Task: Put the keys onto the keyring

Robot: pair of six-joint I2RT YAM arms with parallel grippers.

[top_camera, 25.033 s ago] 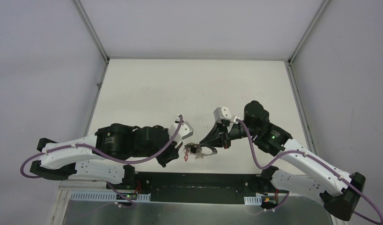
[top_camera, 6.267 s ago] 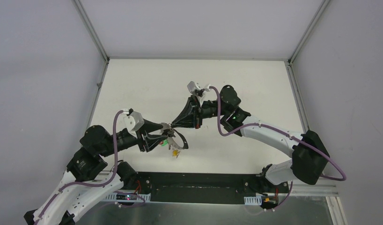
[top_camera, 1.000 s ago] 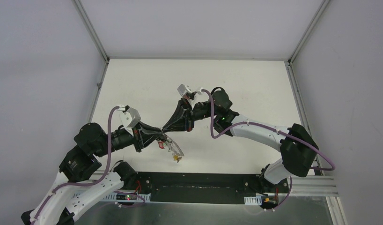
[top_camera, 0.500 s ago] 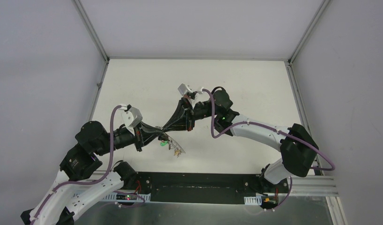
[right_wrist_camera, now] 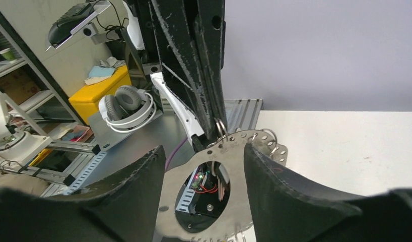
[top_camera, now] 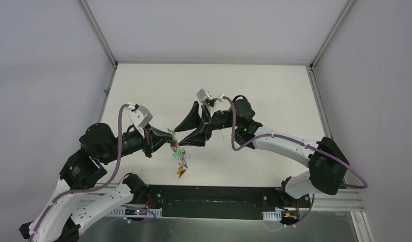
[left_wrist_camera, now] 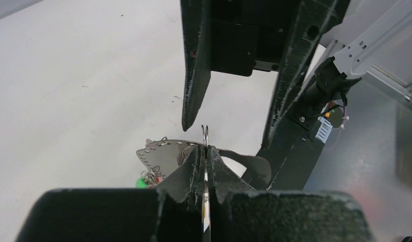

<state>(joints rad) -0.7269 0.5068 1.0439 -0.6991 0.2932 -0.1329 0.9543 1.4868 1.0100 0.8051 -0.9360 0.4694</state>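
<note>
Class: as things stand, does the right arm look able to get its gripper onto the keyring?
Probably yes: the right gripper stands open astride the keyring, with its flat plate in between. The left gripper is shut on that keyring just beyond.

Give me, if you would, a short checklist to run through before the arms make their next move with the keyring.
1. Left gripper clamped on the keyring: ok, jaws shut on a thin wire loop of it.
2. Right gripper free: ok, jaws apart, holding nothing.
3. Right fingers clear of the keyring: cannot tell; its flat perforated plate lies between them in the right wrist view.
4. Green-capped key threaded: cannot tell; it hangs below the left gripper beside other keys.
5. Keyring clear of the table: ok, it hangs well above the table.
</note>
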